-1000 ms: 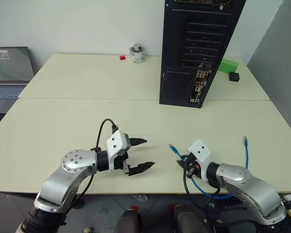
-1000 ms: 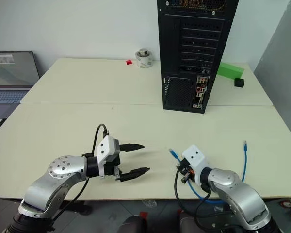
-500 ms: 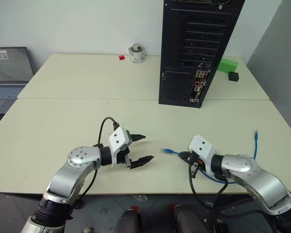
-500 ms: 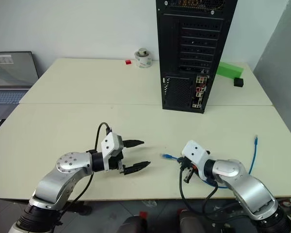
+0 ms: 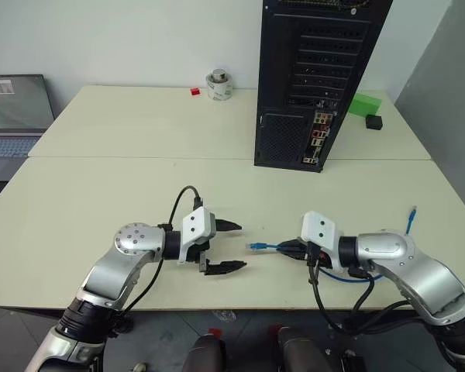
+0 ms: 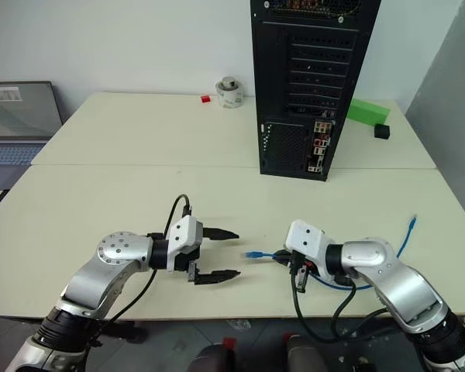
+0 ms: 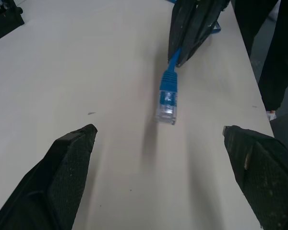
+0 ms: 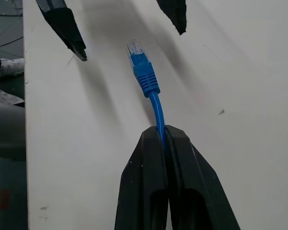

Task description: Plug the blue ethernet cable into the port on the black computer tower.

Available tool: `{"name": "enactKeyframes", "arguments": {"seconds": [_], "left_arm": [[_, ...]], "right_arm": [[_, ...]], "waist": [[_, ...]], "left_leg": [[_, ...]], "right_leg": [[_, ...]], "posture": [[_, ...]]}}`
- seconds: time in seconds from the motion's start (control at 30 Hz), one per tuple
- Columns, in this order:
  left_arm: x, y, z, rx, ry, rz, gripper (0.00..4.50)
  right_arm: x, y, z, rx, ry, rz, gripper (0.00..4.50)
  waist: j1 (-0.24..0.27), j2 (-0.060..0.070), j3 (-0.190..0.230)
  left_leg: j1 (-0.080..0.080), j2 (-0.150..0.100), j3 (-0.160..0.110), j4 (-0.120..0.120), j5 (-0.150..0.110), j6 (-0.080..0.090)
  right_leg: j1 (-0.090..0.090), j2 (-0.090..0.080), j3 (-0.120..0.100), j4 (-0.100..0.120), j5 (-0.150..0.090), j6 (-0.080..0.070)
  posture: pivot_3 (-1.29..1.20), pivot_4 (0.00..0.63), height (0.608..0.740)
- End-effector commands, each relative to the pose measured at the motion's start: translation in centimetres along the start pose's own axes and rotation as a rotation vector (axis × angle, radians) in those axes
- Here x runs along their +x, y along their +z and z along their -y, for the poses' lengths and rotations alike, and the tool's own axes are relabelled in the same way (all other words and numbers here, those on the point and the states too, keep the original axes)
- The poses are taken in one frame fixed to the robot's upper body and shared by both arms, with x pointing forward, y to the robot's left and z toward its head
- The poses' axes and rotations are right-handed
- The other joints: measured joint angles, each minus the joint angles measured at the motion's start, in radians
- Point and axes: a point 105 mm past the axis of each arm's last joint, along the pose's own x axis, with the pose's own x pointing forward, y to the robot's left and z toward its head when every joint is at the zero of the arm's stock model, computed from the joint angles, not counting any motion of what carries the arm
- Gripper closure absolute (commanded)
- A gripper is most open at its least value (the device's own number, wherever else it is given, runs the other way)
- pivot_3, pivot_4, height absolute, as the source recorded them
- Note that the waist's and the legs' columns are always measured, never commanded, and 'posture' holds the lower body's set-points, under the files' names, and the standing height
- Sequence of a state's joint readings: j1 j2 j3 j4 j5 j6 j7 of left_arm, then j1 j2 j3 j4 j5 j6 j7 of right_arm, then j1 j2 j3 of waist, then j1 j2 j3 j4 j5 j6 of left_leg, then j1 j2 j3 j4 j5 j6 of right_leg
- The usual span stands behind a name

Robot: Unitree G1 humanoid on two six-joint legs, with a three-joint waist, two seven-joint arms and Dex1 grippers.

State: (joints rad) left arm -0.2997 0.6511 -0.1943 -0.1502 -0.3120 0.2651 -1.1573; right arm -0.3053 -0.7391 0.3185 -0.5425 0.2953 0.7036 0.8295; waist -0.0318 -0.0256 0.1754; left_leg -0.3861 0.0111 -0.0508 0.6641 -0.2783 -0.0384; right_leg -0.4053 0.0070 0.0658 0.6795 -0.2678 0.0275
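While our right gripper (image 5: 294,249) pinches the cable (image 5: 265,247), bare table (image 5: 217,186) separates it from the tower (image 5: 314,77). Since a second ago we swung its plug toward our wide-open left gripper (image 5: 231,246).

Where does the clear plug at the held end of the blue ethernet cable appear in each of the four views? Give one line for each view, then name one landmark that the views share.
Left eye view: the plug lies low and centre, between the two grippers.
Right eye view: low and centre, just right of the left gripper.
Left wrist view: centre, above the open fingers.
Right wrist view: upper centre, beyond the right gripper shut on the blue ethernet cable.
Shared landmark: the table.
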Motion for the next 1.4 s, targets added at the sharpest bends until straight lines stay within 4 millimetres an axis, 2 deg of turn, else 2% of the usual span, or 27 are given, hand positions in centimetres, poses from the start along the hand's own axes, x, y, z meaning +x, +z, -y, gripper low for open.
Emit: {"name": "enactKeyframes", "arguments": {"seconds": [0.03, 0.1, 0.63, 0.87, 1.0, 1.13, 1.23, 1.4], "left_arm": [[0.4, 0.7, 0.2, 0.045, -0.044, 0.008, 0.35], [0.5, 0.7, 0.0, 0.044, -0.043, 0.01, 0.63], [1.4, 0.7, 0.1, 0.041, -0.039, 0.019, 4.18], [1.5, 0.8, -0.3, 0.054, 0.0, 0.045, 4.22], [1.6, 1.3, -0.1, 0.107, 0.02, 0.07, 4.22], [1.1, 2.1, 0.2, 0.222, 0.078, 0.079, 4.22], [0.6, 2.8, -0.1, 0.352, 0.151, 0.102, 4.22], [0.0, 3.9, -0.8, 0.658, 0.263, 0.148, 4.22]], "right_arm": [[-0.1, 1.0, 0.1, -0.051, 0.007, 0.021, 4.5], [0.0, 1.0, 0.1, -0.055, 0.008, 0.022, 4.5], [0.3, 1.3, 0.4, -0.069, 0.011, 0.022, 4.5], [0.4, 1.3, 0.6, -0.071, 0.005, 0.025, 4.5], [-0.3, 1.9, 0.7, -0.079, 0.042, 0.048, 3.59], [-2.4, 2.7, 1.9, -0.064, 0.034, 0.067, 2.47], [-3.8, 3.4, 2.5, 0.024, 0.017, 0.125, 1.73], [-4.4, 4.9, 2.6, 0.212, 0.041, 0.262, 1.6]], "waist": [[0.0, 0.0, 0.0], [0.0, 0.0, 0.0], [0.0, 0.0, 0.0], [0.0, 0.0, 0.0], [0.0, 0.0, 0.0], [0.001, 0.0, 0.0], [0.002, 0.0, 0.0], [0.002, 0.0, 0.0]], "left_leg": [[0.0, 0.0, 0.0, 0.0, 0.0, 0.0], [0.0, 0.0, 0.0, 0.0, 0.0, 0.0], [0.0, 0.0, 0.0, 0.0, 0.0, 0.0], [0.0, 0.0, 0.0, 0.0, 0.0, 0.0], [0.0, 0.0, 0.0, 0.0, 0.0, 0.0], [0.0, 0.0, -0.001, 0.0, 0.0, 0.0], [0.0, 0.0, -0.001, 0.0, 0.0, 0.0], [0.0, 0.0, 0.0, 0.0, 0.0, 0.0]], "right_leg": [[0.0, 0.0, 0.0, 0.0, 0.0, 0.0], [0.0, 0.0, 0.0, 0.0, 0.0, 0.0], [0.0, 0.0, 0.0, 0.0, 0.0, 0.0], [0.0, 0.0, 0.0, 0.0, 0.0, 0.0], [0.0, 0.0, 0.0, 0.0, 0.0, 0.0], [0.0, 0.0, 0.0, 0.0, 0.0, 0.0], [0.0, -0.001, 0.0, 0.0, 0.0, 0.0], [0.0, -0.001, 0.0, 0.0, 0.0, -0.001]], "posture": [[0.0, 0.15, 0.74], [0.0, 0.15, 0.74], [0.0, 0.15, 0.74], [0.0, 0.15, 0.74], [0.0, 0.15, 0.74], [0.0, 0.15, 0.74], [0.0, 0.15, 0.74], [0.0, 0.15, 0.74]]}}
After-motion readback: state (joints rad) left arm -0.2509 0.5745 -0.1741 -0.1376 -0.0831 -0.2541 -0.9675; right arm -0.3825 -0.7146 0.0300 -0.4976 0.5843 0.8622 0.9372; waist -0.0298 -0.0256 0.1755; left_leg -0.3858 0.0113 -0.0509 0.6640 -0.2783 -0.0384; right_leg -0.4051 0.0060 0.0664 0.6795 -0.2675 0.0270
